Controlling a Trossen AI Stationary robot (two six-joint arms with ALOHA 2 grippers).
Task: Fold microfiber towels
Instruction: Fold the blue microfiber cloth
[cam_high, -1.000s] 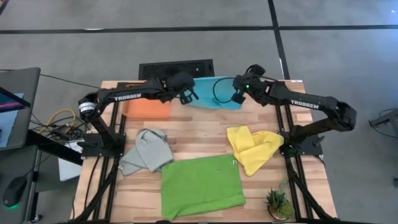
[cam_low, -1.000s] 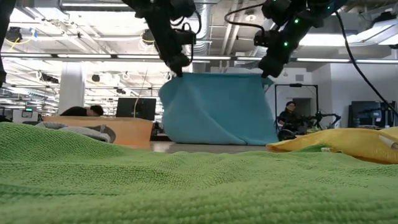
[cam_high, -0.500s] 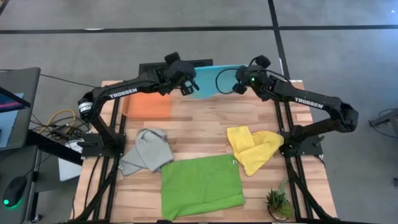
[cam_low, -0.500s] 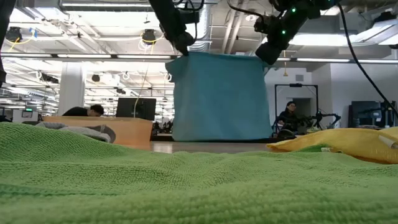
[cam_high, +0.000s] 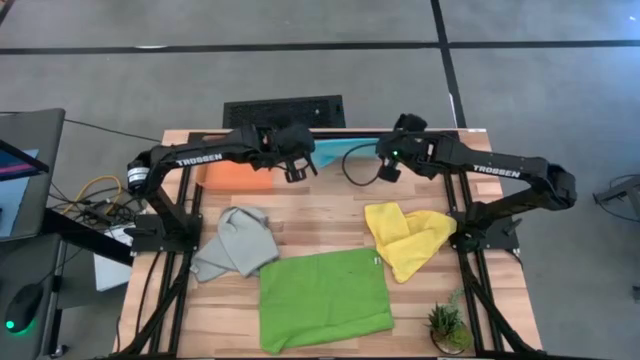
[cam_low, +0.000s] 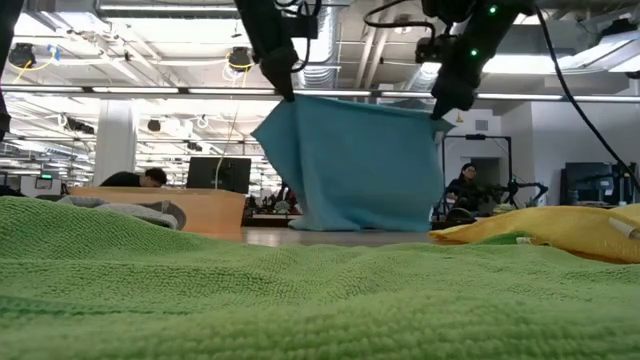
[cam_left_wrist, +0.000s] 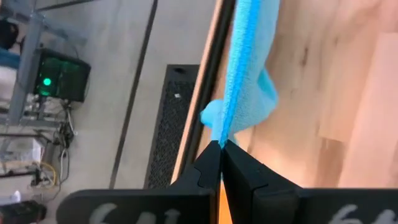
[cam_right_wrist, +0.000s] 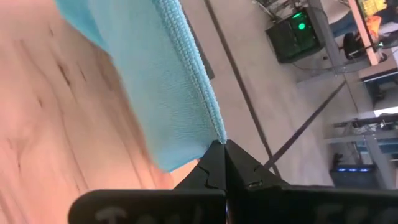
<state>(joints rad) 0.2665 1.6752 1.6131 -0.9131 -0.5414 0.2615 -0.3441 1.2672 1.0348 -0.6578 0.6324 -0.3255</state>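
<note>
The turquoise towel (cam_low: 350, 165) hung lifted over the far edge of the table (cam_high: 330, 215), stretched between both arms. The left claw (cam_low: 288, 95) was clenched on its left top corner and the right claw (cam_low: 440, 112) on its right top corner. The orange towel (cam_high: 238, 176) lay far left, the grey towel (cam_high: 238, 243) left, the yellow towel (cam_high: 408, 237) right, the green towel (cam_high: 324, 297) nearest.

My two arms are matte black with white TROSSEN lettering, a looping black cable, and a green status light.
</note>
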